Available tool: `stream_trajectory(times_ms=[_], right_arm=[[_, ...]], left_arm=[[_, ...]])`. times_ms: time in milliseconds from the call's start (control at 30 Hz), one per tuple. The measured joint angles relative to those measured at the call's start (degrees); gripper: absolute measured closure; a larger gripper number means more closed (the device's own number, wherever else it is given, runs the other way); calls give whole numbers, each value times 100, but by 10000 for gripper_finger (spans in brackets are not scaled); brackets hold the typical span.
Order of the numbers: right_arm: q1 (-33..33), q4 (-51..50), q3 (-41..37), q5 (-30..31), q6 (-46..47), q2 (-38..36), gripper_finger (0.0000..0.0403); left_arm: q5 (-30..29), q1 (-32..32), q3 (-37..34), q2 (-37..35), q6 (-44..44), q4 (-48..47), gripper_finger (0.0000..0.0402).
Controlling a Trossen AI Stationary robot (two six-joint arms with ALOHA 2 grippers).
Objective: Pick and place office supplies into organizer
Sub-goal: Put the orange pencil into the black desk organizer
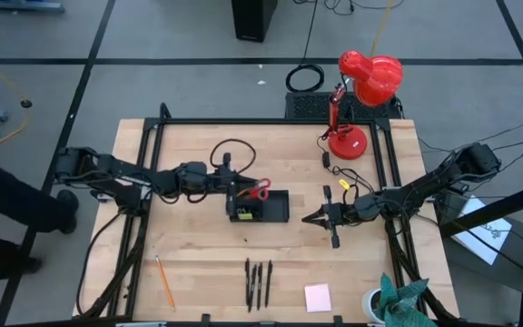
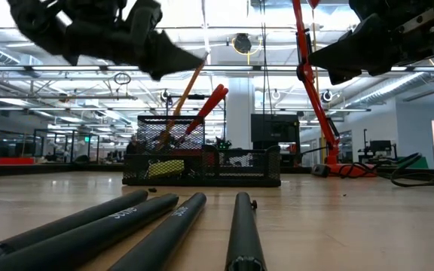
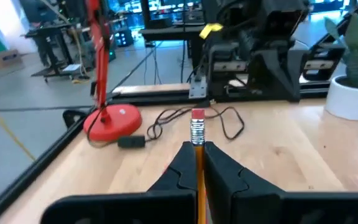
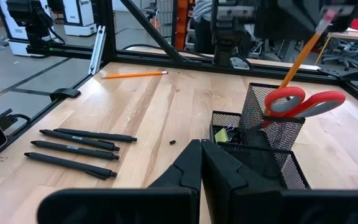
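- Organizer (image 1: 275,209), a black mesh tray with a taller cup section, sits near the middle of the tabletop (image 1: 198,263); the red-handled scissors (image 4: 303,102) stand upright in that cup, handles up.
- Left gripper (image 3: 199,163) is over the organizer's cup end, its fingers clamped on an orange pencil (image 3: 198,134) whose eraser end sticks out past the fingertips.
- Right gripper (image 1: 320,218) hangs just beside the organizer's other end, fingers pressed together with nothing between them.
- Four black pens (image 1: 259,283) lie side by side by the tabletop's near edge, and a pink sticky-note pad (image 1: 317,297) lies beside them, toward the near right corner.
- A second orange pencil (image 1: 164,282) lies toward the near left corner.
- A red desk lamp (image 1: 360,100) stands at the far right corner.
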Motion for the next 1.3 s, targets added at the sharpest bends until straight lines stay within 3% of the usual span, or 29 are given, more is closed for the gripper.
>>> stream_trajectory(times_ms=[267, 467, 867, 1300], right_arm=[[-41, 46, 0, 2, -6, 0, 399], [-87, 87, 0, 4, -9, 0, 399], [-90, 87, 0, 4, -24, 0, 399], [-92, 87, 0, 4, -26, 0, 399]], left_arm=[[-135, 116, -712, 0, -272, 588, 379], [-221, 116, -732, 0, -260, 582, 396], [-275, 127, -715, 333, -225, 571, 377], [-265, 182, -745, 517, -391, 479, 309]])
